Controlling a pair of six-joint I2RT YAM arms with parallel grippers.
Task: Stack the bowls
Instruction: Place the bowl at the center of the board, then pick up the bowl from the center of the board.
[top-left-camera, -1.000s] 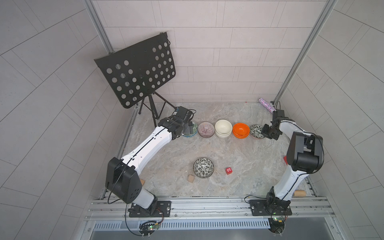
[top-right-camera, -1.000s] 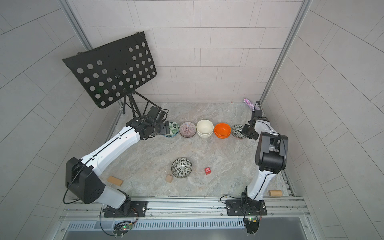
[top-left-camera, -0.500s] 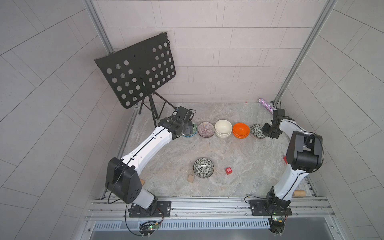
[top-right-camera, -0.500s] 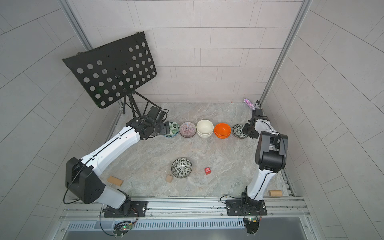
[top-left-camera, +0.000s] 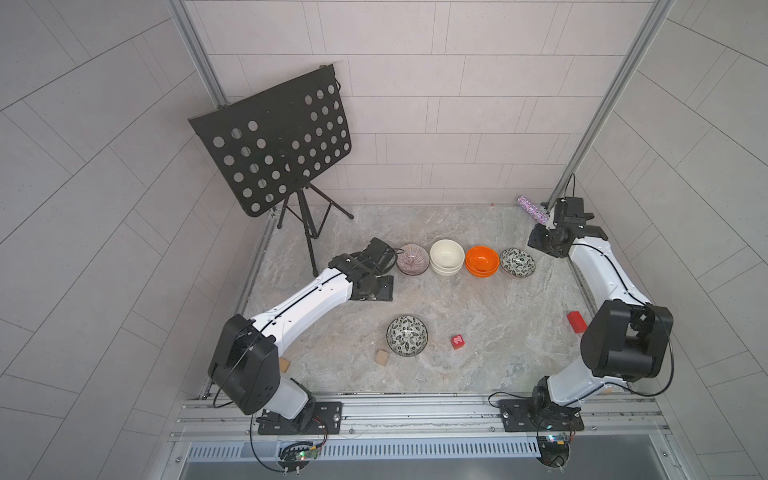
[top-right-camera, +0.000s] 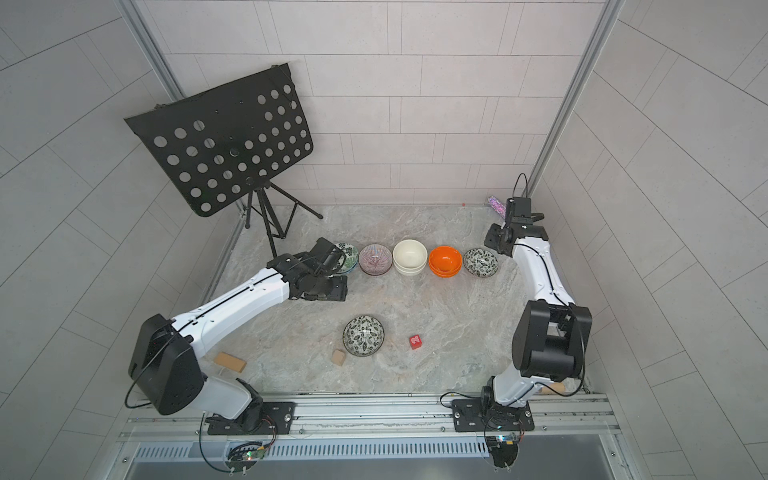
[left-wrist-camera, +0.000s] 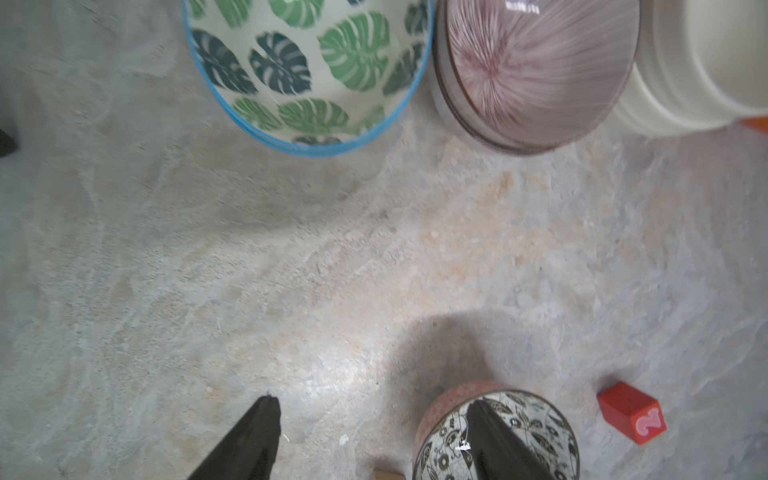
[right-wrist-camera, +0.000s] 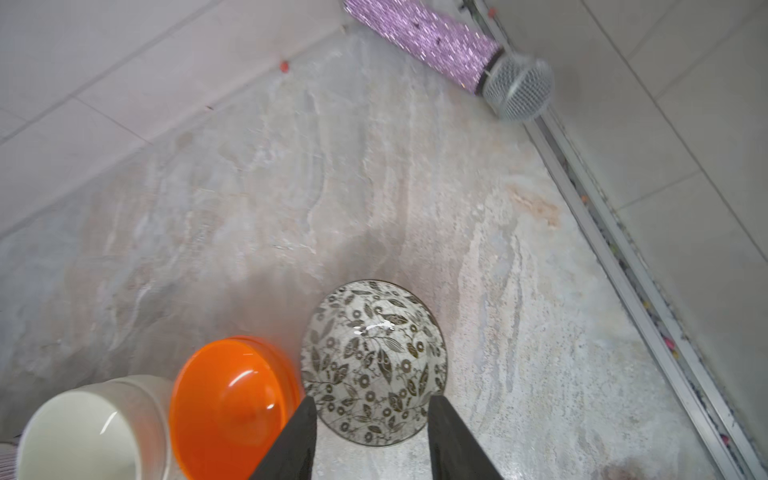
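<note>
The left gripper (left-wrist-camera: 370, 402) holds its fingers spread over bare table (top-left-camera: 478, 316) mid-frame. The right gripper (right-wrist-camera: 372, 398) is also spread and empty, by the patterned bowl (top-left-camera: 517, 262) near the right rail (right-wrist-camera: 605, 232).

I saw pale grey tiled walls (top-left-camera: 457, 124) closing the cell on three sides, evenly lit. The floor was a marbled grey-beige slab (top-left-camera: 478, 316). At ten o'clock stood a black perforated music stand (top-left-camera: 274, 145) on a tripod. Aluminium posts (top-left-camera: 198, 50) rose at eleven and one, and a metal rail (top-left-camera: 415, 411) ran along six.
</note>
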